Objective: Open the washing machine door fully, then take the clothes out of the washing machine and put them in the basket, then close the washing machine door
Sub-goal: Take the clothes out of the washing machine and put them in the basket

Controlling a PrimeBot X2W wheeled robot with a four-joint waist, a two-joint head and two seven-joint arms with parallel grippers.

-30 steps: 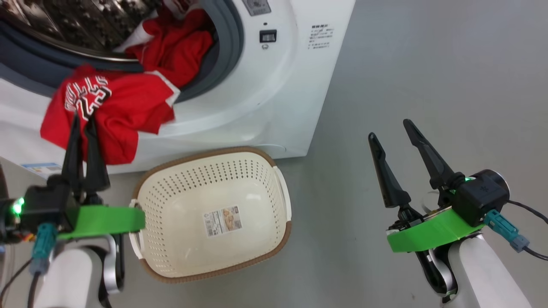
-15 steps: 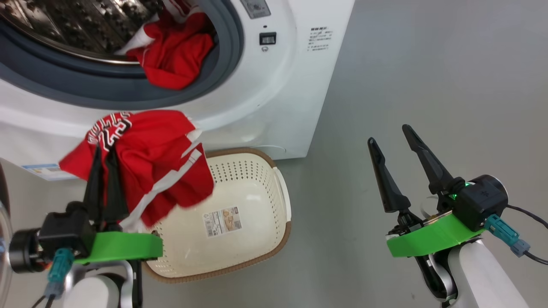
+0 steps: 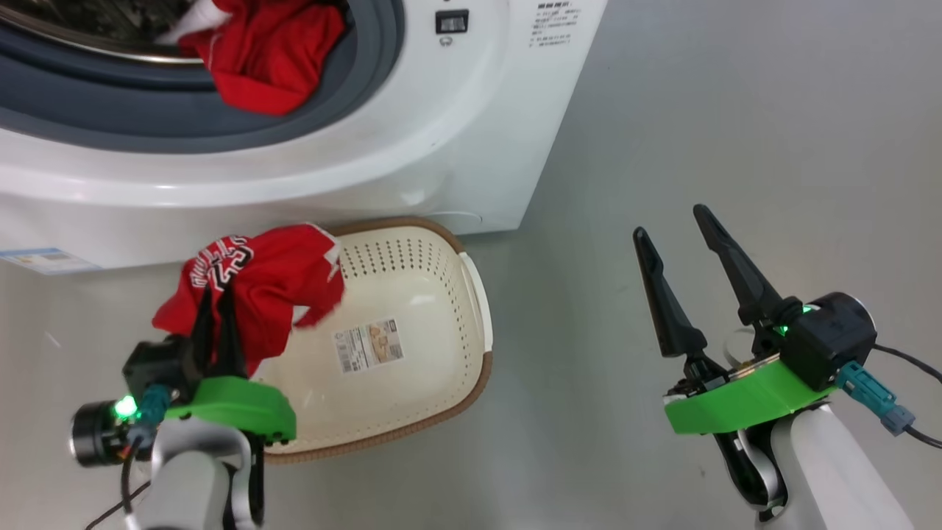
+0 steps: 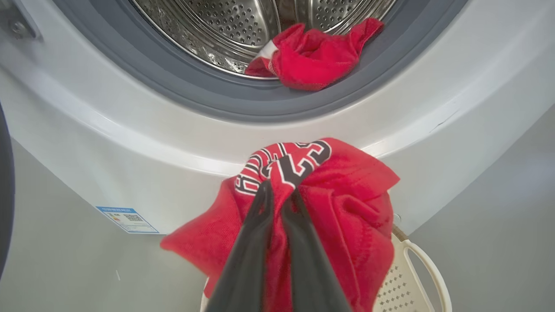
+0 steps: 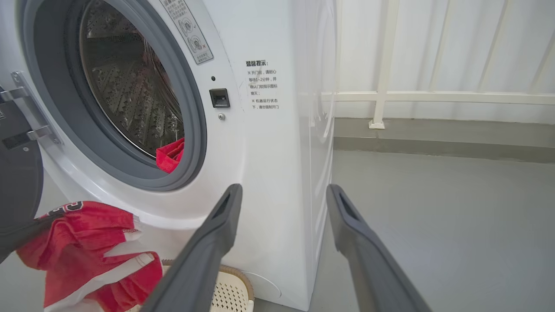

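Left gripper (image 3: 217, 294) clamps a bright red numbered jersey (image 3: 272, 269) over the cream perforated plastic basket (image 3: 430, 276), at its nine o'clock side; right gripper (image 3: 669, 221) stands wide.

Smooth grey floor (image 3: 736, 110) meets a white panelled wall (image 5: 455, 47) with a white railing (image 5: 433, 96).

Head view: high, steeply down on basket (image 3: 427, 287) and washing machine (image 3: 456, 147). Left wrist view: low, close, facing its opening. Right wrist view: low, seemingly farther back, oblique. Shared: machine front, basket.
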